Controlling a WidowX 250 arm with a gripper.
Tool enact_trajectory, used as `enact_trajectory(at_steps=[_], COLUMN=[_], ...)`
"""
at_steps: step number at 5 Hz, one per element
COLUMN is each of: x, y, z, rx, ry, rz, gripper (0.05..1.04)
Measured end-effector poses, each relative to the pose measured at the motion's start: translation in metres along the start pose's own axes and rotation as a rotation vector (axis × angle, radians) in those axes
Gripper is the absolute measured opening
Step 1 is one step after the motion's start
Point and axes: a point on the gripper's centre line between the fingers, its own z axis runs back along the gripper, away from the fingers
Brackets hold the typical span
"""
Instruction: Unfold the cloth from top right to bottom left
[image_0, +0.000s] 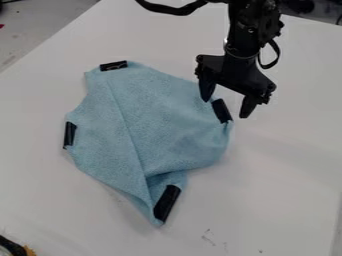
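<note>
Camera view shows the black two-finger gripper (225, 108) with its jaws spread wide, gripping nothing, around the black strip (222, 111) at the right edge of a light-blue fabric cloth (167, 117), which lies partly folded on the smooth white tabletop (280, 200).

So you've got a plain light blue cloth (160, 115) mid-frame with 4 black patches on its edges, like the one at lower center (167, 202). Your gripper's (227, 104) all black up top right, and the tabletop's (287, 165) white with a few dark specks near the bottom.
</note>
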Motion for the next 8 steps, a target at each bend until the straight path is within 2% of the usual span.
enact_trajectory(at_steps=[1, 2, 3, 4, 5, 6, 7, 8], x=[-0.008, -0.022, -0.026, -0.040, -0.063, -0.092, -0.115, -0.132], y=[0.000, 0.010, 0.037, 0.084, 0.131, 0.171, 0.204, 0.217], z=[-0.010, -0.012, 0.006, 0.024, 0.014, 0.001, -0.005, -0.012], rx=[0.009, 0.057, 0.096, 0.146, 0.155, 0.143, 0.147, 0.129], ry=[0.038, 0.083, 0.051, 0.043, 0.073, 0.095, 0.080, 0.092], rz=[0.002, 0.037, 0.121, 0.250, 0.352, 0.422, 0.491, 0.521], gripper=[1.001, 1.001, 1.001, 1.001, 1.001, 1.001, 1.001, 1.001])
